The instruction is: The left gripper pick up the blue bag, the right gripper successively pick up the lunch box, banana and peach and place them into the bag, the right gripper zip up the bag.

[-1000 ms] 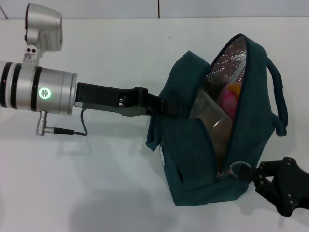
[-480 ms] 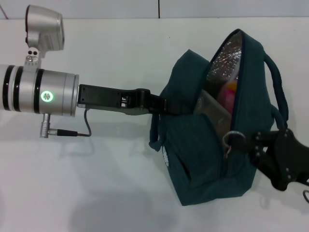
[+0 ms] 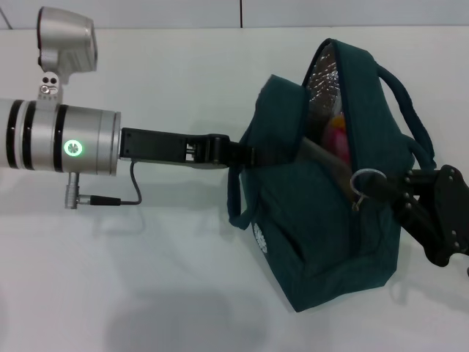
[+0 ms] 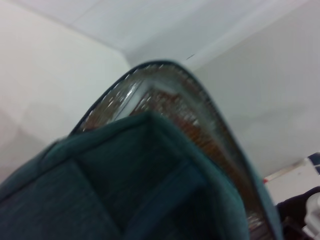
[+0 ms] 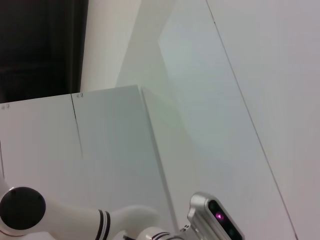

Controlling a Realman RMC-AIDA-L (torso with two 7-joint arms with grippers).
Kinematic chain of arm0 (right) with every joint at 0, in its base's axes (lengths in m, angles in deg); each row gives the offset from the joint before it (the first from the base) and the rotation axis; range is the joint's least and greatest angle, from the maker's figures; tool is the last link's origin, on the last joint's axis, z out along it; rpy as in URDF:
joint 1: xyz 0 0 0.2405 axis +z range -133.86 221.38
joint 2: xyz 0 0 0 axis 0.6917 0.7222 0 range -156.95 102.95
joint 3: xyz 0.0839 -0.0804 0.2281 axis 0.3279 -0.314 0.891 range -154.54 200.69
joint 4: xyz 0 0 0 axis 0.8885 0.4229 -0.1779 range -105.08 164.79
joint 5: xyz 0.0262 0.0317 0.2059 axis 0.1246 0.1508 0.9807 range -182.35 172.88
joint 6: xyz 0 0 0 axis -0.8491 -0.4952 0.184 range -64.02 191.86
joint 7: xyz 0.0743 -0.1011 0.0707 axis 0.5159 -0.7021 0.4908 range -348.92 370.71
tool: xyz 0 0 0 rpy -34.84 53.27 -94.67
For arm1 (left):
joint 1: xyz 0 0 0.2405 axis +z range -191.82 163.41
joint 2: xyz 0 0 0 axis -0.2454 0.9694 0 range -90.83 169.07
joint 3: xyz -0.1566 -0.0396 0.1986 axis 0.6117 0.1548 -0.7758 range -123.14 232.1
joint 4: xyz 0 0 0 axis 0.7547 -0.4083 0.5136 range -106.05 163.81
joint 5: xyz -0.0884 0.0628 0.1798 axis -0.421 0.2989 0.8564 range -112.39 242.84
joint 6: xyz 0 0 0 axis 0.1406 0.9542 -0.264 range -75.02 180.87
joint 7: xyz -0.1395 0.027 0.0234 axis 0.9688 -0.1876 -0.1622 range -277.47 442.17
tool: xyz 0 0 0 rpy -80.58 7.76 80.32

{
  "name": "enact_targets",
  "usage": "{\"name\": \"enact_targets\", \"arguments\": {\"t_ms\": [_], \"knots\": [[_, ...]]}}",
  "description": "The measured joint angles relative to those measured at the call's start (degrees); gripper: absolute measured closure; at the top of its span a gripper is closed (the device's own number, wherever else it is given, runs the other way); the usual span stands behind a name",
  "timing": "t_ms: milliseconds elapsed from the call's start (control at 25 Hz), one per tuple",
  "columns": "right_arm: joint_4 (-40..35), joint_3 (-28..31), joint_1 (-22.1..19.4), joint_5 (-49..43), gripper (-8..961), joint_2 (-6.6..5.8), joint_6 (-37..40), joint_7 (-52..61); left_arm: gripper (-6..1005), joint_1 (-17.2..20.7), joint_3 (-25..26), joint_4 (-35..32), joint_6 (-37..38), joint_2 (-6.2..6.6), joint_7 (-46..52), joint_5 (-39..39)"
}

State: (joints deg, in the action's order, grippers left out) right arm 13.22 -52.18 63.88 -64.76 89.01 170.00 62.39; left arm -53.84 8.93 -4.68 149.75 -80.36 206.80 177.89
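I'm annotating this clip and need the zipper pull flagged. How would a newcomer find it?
Start at the blue bag on the white table, held by the left gripper. Follow its open seam toward the right gripper. There hangs the zipper pull, the only small metal ring against the dark fabric.

Left gripper (image 3: 249, 158) fingertips are hidden against the blue bag (image 3: 322, 220). Bag contents are mostly concealed; 1 pink-and-yellow item (image 3: 337, 134) shows, unidentifiable. Right gripper (image 3: 396, 192) is cropped at the frame edge.

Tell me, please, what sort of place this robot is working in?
Probably a lab or test room: a bare white table, plain white walls and panels, and only the blue bag held between the left gripper and right gripper.
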Motion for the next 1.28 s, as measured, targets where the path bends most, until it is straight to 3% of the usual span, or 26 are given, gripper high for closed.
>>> {"name": "enact_targets", "arguments": {"t_ms": [360,560,680,880,1280], "knots": [[0.2,-0.8,0.2,0.2,937,0.01,-0.2,0.0,883,3.2,-0.2,0.6,1.4,-0.06,-8.9,-7.9],[0.1,-1.1,0.7,0.3,937,0.01,-0.1,0.0,652,7.0,-0.2,1.9,6.4,-0.10,-18.1,-17.8],[0.1,-1.2,0.7,1.3,937,0.00,0.0,0.0,408,8.7,-0.2,2.0,7.3,-0.08,-21.5,-19.6],[0.1,-1.2,1.9,3.4,937,0.01,0.1,0.5,204,10.7,-0.2,4.1,11.6,-0.07,-28.4,-23.1],[0.3,-1.4,6.5,4.1,937,0.05,-2.2,1.5,114,13.6,-1.2,8.7,13.4,-0.05,-41.1,-20.6]]}}
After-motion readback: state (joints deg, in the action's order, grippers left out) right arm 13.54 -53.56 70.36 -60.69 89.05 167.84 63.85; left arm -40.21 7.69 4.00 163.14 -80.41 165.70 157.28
